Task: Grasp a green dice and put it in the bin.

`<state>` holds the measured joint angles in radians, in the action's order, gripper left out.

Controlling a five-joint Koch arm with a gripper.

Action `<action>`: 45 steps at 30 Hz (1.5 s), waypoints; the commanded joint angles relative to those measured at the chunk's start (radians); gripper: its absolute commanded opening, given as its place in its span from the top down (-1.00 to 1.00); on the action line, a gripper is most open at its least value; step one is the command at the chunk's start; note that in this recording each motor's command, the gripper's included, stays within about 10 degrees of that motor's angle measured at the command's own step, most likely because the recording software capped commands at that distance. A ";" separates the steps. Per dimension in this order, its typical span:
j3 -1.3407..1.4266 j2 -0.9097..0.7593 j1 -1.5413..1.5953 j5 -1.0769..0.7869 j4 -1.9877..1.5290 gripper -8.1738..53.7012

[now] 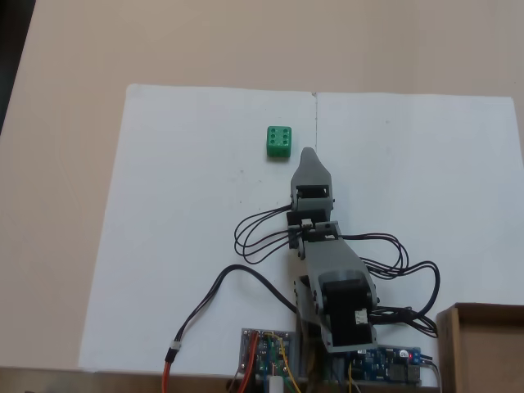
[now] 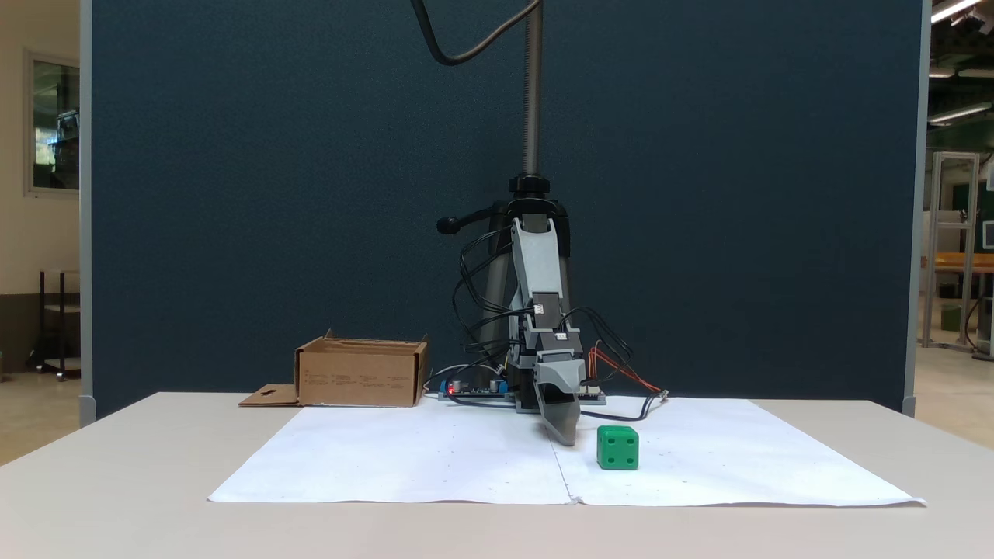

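My gripper [image 1: 306, 154] hangs low over the white paper [image 1: 180, 270], nose down, its tip just above the sheet in the front fixed view [image 2: 565, 436], and it holds nothing. Its jaws look drawn together into a single wedge in both fixed views, with no gap that I can make out between them. The green dice [image 1: 278, 142] sits on the paper just ahead of my tip and slightly to its left in the view from above; from the front it appears just to the right of my tip [image 2: 618, 448], near but apart, not touching. It rests flat, six pips up and four facing the front camera. I judge it light and rigid, a hard plastic-looking cube that will not give under my jaws, with smooth faces that could be a little slippery, so a skewed pinch might squirt it out or spin it. I would take it across two opposite flat side faces, squarely and around mid-height, after spreading my jaws wider than the cube (it is narrower than my gripper, so that is easy). The bin [image 2: 362, 373] stands well behind me beside my base, its corner showing in the view from above [image 1: 483, 344], open top upward.
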<state>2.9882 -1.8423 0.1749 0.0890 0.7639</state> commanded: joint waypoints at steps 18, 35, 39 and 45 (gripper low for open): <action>-0.802 0.003 -0.120 0.046 -0.719 -0.67; -1.063 -0.114 0.040 0.420 -1.676 -0.73; -1.126 -0.107 0.106 0.472 -1.879 -0.66; -1.368 0.140 0.209 0.488 -1.868 -0.66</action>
<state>1.6828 -1.7426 0.3666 0.5154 -1.0784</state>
